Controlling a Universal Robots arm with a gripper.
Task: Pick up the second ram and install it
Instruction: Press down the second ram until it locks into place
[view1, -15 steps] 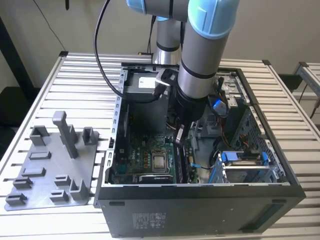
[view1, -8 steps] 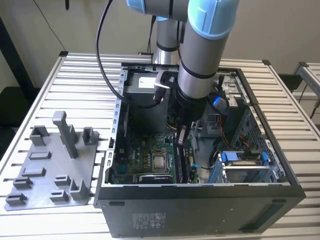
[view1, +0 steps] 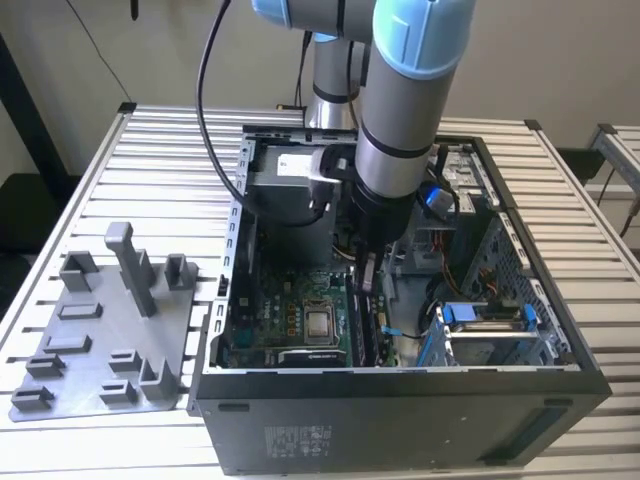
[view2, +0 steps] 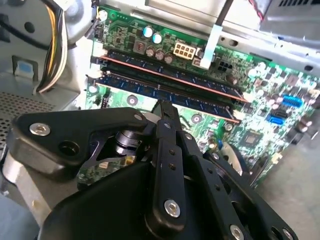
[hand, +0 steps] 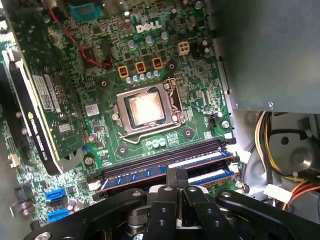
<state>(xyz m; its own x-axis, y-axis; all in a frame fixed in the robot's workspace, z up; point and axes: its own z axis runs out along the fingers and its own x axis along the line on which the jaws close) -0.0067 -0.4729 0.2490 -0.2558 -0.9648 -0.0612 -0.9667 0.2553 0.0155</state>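
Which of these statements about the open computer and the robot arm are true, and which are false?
1. The computer case lies open on a slatted table. True.
2. The gripper is down inside the case, close over the memory slots. True.
3. A cooling fan covers the processor. False: its metal top lies bare in the socket.
4. The grey holder tray lies inside the case. False: it lies on the table beside the case, at the exterior view's left.
5. The motherboard is red. False: it is green.
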